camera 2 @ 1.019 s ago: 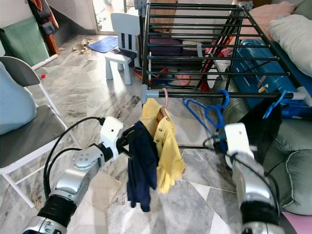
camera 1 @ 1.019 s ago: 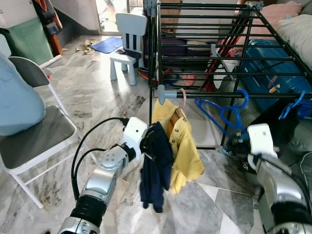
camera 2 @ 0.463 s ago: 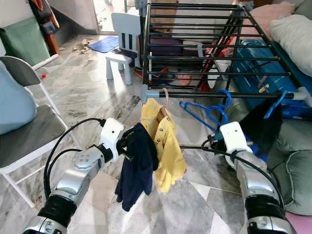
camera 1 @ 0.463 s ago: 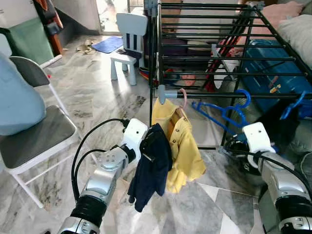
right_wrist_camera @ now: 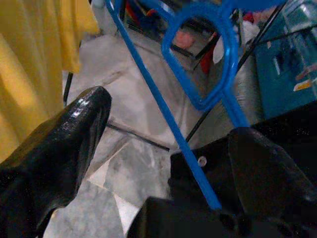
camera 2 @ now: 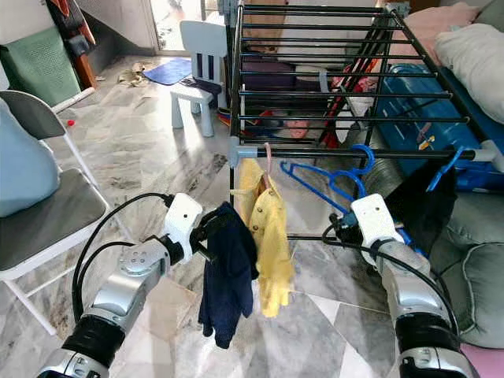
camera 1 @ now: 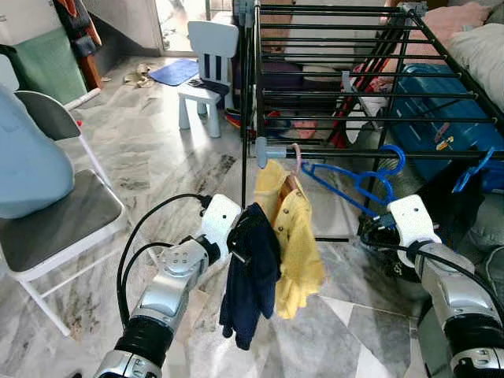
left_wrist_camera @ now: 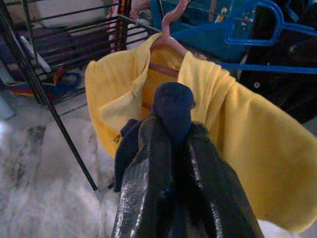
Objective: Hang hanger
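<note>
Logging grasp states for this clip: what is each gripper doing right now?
Left gripper: shut on the navy garment.
Right gripper: open, fingers on either side of the blue hanger; not clamped on it.

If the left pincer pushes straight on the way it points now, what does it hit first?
Most likely the yellow shirt on its pink hanger: it hangs directly beyond the navy garment that the left pincer grips, though the gap is hard to judge.

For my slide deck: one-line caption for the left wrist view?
Left gripper clamps a navy garment beside the yellow shirt on its pink hanger.
</note>
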{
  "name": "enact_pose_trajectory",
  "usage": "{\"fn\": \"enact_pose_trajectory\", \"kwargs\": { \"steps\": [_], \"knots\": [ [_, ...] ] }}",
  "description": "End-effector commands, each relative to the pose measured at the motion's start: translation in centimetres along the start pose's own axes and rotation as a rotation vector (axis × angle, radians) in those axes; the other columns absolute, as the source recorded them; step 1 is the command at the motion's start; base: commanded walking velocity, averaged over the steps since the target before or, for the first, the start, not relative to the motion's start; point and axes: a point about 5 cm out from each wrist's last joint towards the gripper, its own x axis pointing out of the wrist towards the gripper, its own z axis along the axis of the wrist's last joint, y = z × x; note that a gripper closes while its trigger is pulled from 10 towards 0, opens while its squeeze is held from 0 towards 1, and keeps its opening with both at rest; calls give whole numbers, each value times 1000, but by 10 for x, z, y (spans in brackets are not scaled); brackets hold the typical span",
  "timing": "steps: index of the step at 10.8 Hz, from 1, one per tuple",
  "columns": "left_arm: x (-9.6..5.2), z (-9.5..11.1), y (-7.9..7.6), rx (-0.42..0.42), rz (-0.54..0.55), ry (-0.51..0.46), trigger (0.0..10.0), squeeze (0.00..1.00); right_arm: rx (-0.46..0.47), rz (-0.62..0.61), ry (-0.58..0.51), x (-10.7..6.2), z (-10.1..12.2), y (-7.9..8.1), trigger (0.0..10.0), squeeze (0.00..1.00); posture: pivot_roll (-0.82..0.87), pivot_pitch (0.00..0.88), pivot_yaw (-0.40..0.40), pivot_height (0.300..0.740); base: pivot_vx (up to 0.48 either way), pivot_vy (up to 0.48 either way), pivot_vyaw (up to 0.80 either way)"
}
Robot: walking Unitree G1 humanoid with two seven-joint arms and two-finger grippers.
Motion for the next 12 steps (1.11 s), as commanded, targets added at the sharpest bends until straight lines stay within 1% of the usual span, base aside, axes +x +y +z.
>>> {"fn": "enact_pose_trajectory", "kwargs": {
  "steps": [1,2,3,5,6,7,9,10,12],
  "knots": [
    [3,9,3,31,8,-23,10000,0,-14,-23,-92,-2,20,-9,10000,0,42,0,-13,740,0,0,0],
    [3,8,3,33,10,-18,10000,0,-3,-47,-140,-5,27,-15,10000,0,41,0,-12,740,0,0,0],
    [3,8,3,35,8,-16,10000,0,-5,-51,-142,-6,27,-17,10000,0,39,0,-11,740,0,0,0],
    [3,7,3,38,8,-11,10000,0,-46,-57,-111,-7,19,-21,10000,0,40,0,-11,740,0,0,0],
    [3,6,3,41,9,-5,10000,0,-23,-40,-81,-6,11,-19,10000,0,41,0,-10,740,0,0,0],
    [2,6,3,42,10,-4,10000,0,-19,4,-45,-5,2,-13,10000,0,44,0,-11,740,0,0,0],
    [2,6,4,44,11,-2,10000,0,-13,47,1,0,-10,-7,10000,0,53,0,-17,740,0,0,0],
    [0,5,5,45,17,2,10000,0,8,60,10,6,-11,-5,0,0,62,0,-21,740,0,0,0],
    [-2,4,6,47,22,6,10000,0,1,69,11,12,-7,-2,0,0,69,0,-22,740,0,0,0]
  ]
}}
